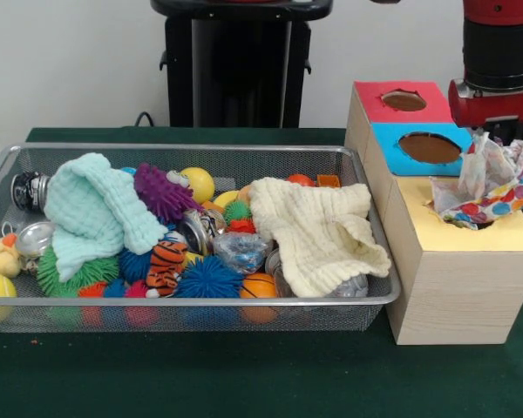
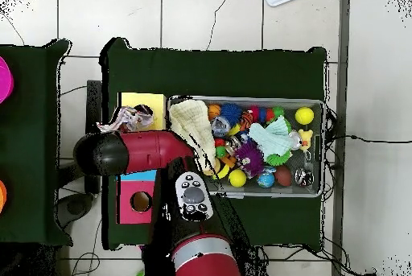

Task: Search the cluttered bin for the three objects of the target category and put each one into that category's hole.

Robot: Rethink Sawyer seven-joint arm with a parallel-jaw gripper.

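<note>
A patterned cloth with coloured dots point(image 1: 488, 183) rises out of the hole in the yellow top point(image 1: 471, 239) of the wooden box. Its upper end bunches right under my gripper point(image 1: 499, 135), which is shut on it. The red arm comes down over the box at the right. From above, the same cloth point(image 2: 129, 117) lies on the yellow top point(image 2: 153, 100) beside the arm's black wrist point(image 2: 100, 154). Two more cloths lie in the wire bin point(image 1: 183, 148): a mint one point(image 1: 91, 213) at the left and a cream one point(image 1: 318, 231) at the right.
The box also has a red top with a hole point(image 1: 403, 100) and a blue top with a hole point(image 1: 429, 146). The bin holds several spiky balls, a toy tiger point(image 1: 166, 264), a yellow ball point(image 1: 198, 183), cans and a rubber duck point(image 1: 2, 257).
</note>
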